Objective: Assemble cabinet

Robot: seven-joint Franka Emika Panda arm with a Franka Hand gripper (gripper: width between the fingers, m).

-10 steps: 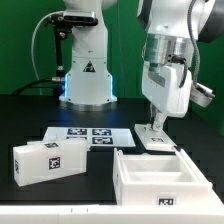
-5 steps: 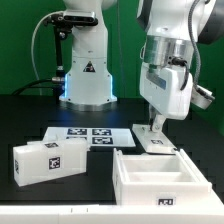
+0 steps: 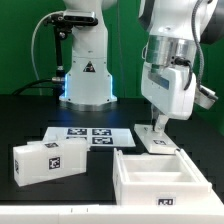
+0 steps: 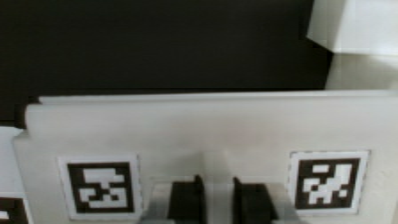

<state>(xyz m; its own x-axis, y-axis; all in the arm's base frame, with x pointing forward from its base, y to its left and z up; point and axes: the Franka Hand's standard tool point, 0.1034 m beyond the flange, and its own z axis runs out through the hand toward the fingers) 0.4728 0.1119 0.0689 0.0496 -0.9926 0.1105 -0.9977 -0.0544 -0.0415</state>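
The cabinet (image 3: 163,182), a big open white box frame with a tag on its front, sits at the front of the exterior view's right. Just behind it is a smaller white tagged piece (image 3: 158,143). My gripper (image 3: 154,130) holds that piece. In the wrist view the piece (image 4: 214,125) shows two tags. My gripper (image 4: 215,198) has its dark fingers (image 4: 187,198) close together, with a narrow strip of the piece between them. Another white tagged block (image 3: 45,160) lies at the exterior view's left front.
The marker board (image 3: 92,135) lies flat on the black table between the block and my gripper. The arm's white base (image 3: 85,75) stands behind it. A white corner of another part (image 4: 356,25) shows at the wrist view's edge.
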